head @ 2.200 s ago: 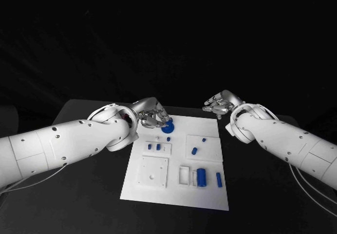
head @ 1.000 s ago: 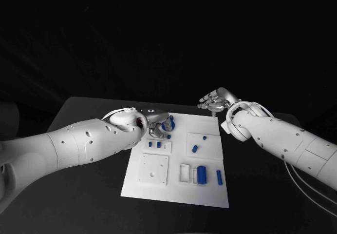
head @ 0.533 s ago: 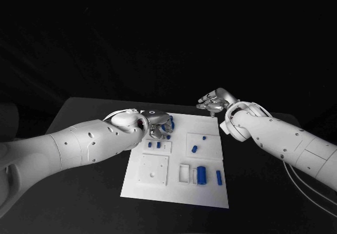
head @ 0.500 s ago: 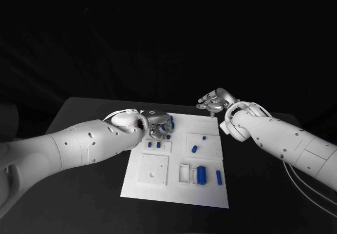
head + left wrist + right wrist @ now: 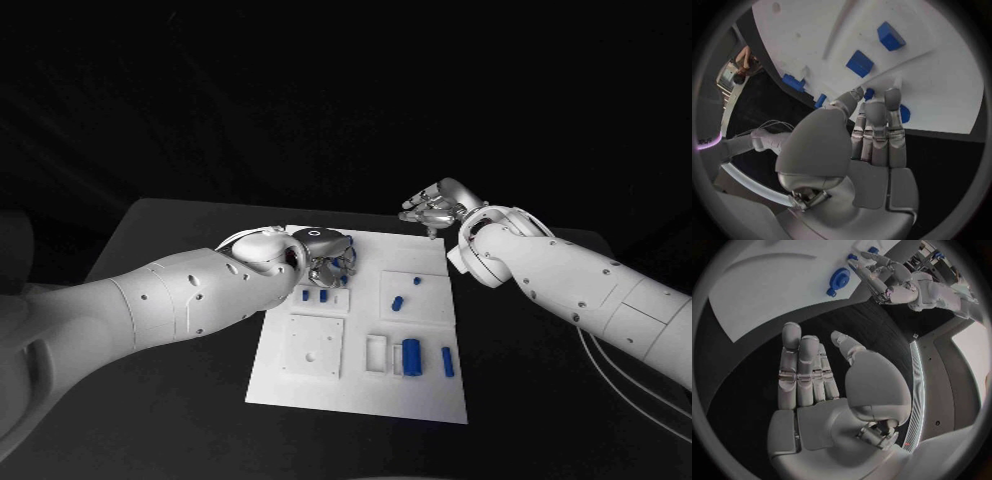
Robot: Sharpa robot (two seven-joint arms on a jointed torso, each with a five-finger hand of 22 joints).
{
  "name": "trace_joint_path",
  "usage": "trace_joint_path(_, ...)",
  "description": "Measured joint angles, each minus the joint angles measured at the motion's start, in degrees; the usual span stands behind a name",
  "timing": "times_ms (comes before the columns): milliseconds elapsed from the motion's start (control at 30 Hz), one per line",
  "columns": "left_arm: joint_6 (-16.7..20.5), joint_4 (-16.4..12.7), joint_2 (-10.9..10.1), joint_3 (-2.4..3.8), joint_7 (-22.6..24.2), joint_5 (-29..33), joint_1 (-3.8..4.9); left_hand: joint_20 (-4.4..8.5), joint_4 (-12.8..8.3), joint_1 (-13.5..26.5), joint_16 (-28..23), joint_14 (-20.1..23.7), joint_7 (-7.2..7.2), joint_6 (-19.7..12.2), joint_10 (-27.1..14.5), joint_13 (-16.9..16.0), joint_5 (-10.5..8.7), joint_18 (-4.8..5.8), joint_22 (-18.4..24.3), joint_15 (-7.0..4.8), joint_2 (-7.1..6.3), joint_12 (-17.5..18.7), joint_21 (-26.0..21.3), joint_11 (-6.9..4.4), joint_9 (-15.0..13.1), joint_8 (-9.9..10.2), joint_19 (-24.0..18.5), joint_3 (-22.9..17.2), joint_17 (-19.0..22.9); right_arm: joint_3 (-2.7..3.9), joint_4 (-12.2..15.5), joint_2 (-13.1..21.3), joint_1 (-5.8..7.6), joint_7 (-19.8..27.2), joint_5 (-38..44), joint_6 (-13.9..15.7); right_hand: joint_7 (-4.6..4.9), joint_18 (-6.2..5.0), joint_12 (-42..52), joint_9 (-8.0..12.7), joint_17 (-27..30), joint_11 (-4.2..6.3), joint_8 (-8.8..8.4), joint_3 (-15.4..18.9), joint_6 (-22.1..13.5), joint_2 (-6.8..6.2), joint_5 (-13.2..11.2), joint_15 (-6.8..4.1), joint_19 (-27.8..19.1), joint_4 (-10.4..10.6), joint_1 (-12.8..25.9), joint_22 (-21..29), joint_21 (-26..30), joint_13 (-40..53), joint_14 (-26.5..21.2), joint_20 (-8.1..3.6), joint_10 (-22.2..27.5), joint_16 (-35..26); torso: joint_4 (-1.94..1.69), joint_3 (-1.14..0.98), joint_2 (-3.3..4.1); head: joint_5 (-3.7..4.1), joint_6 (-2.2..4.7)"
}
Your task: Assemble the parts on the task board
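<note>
From above, my left hand point(image 5: 326, 256) is hovering over the far left corner of the white board point(image 5: 368, 400), which is lying in the middle of the black table point(image 5: 173, 230). My own left arm point(image 5: 159, 300) is covering the board's left edge and much of that corner, so from up here I cannot tell how those fingers are lying. Small blue pieces are sitting near the corner point(image 5: 315, 296), further right point(image 5: 398, 302), and at the near edge a longer blue bar point(image 5: 413, 355) with a thinner one point(image 5: 447, 361) beside it. My right hand point(image 5: 433, 212) is hanging past the board's far right corner, well apart from the pieces.

At my left wrist, my fingers point(image 5: 876, 130) are bent down towards the thumb and pressed together, holding nothing, their tips just over the board point(image 5: 942, 85), with a round blue piece point(image 5: 904, 113) partly hidden behind them. Two blue blocks point(image 5: 859, 63) are lying beyond.

At my right wrist, my fingers point(image 5: 798, 370) are bent at the knuckles and close together over bare black table, thumb out, empty. A round blue disc point(image 5: 839, 278) is resting on the board point(image 5: 767, 290), beside my other hand.
</note>
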State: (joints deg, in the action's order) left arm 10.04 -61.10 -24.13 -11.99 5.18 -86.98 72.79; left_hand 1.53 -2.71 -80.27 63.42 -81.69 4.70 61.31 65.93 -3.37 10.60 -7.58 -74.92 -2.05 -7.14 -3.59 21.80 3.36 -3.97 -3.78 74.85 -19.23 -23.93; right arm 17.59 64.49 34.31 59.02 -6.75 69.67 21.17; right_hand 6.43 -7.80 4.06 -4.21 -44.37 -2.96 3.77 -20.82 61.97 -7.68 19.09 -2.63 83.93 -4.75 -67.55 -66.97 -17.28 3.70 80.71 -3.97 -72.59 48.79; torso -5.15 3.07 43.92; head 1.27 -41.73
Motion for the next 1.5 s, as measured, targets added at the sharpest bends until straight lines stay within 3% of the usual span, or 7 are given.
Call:
trace_joint_path(267,0.12,1.23,0.57,0.0,0.06,-0.06,-0.48,0.0,-0.13,-0.01,0.27,0.0,0.11,0.51,0.4,0.0,0.0,0.0,0.01,0.0,0.44,0.0,0.34,0.0,0.0,0.0,0.0,-0.54,0.05,0.0,0.1,0.01,0.02,0.0,-0.08,-0.09,-0.01,-0.02,0.0,0.0,0.16,0.0,0.0,0.0,0.0,0.17,0.0,0.0,0.0,0.0,0.17,0.13,-0.26,0.0,0.0,0.0,0.0,0.0,-0.04,-0.01,-0.03,0.24,-0.16)
trace_joint_path(833,0.27,2.07,0.76,0.02,0.17,-0.14,-0.58,-0.2,-0.17,0.01,0.27,0.01,0.28,1.42,0.89,0.0,0.22,0.0,0.01,0.0,0.93,0.0,1.04,0.13,-0.01,0.0,-0.63,-0.9,0.23,0.0,0.12,0.11,0.03,-0.02,-0.13,-0.24,-0.03,-0.03,0.0,0.0,0.36,0.0,0.0,0.0,-0.01,0.22,0.0,0.0,0.0,0.0,0.22,0.38,-0.35,0.01,0.0,0.0,0.0,0.23,-0.13,-0.05,-0.12,0.51,-0.53)
trace_joint_path(967,0.25,2.07,0.8,0.01,0.29,-0.14,-0.59,-0.08,-0.17,0.36,0.48,0.01,0.21,2.26,3.21,-0.01,0.22,0.01,-0.03,0.0,1.27,0.0,1.27,-0.33,-0.01,0.0,-0.75,-0.9,0.26,0.0,0.13,0.14,0.04,-0.02,-0.13,-0.29,-0.21,-0.02,0.0,0.0,0.41,0.0,0.0,0.0,0.17,0.22,0.0,0.0,0.0,0.0,0.22,0.44,-0.35,0.01,0.0,0.0,-0.01,0.23,-0.14,-0.05,-0.12,0.57,-0.6)
trace_joint_path(1267,0.22,2.08,1.23,0.01,0.92,-0.12,-0.63,0.22,-0.31,0.36,0.48,0.01,0.21,2.26,3.48,-0.01,-0.01,0.01,-0.03,0.0,1.27,0.0,1.49,-0.6,0.03,0.0,-1.05,-0.09,0.28,0.0,0.13,0.14,0.04,-0.03,-0.14,-0.35,-0.22,0.06,0.0,0.0,0.47,0.0,0.0,0.0,0.17,0.22,0.0,0.0,0.0,0.0,0.22,0.51,-0.35,0.01,0.0,0.0,-0.01,0.23,-0.13,-0.02,-0.11,0.69,-0.68)
trace_joint_path(1500,0.03,2.48,1.37,0.03,1.26,-0.08,-0.68,0.42,-0.56,0.27,0.48,0.21,0.08,4.46,5.39,0.02,-0.01,0.04,-0.02,-0.2,2.42,0.0,1.49,-1.06,-0.05,0.0,-1.25,0.62,0.33,0.0,0.1,0.13,0.06,-0.03,-0.14,-0.38,-0.22,0.24,0.0,0.0,0.56,0.0,0.0,0.0,0.17,0.22,0.0,0.0,0.0,0.0,0.22,0.62,-0.35,0.01,0.01,0.0,-0.01,0.23,-0.15,-0.02,-0.11,0.67,-0.7)
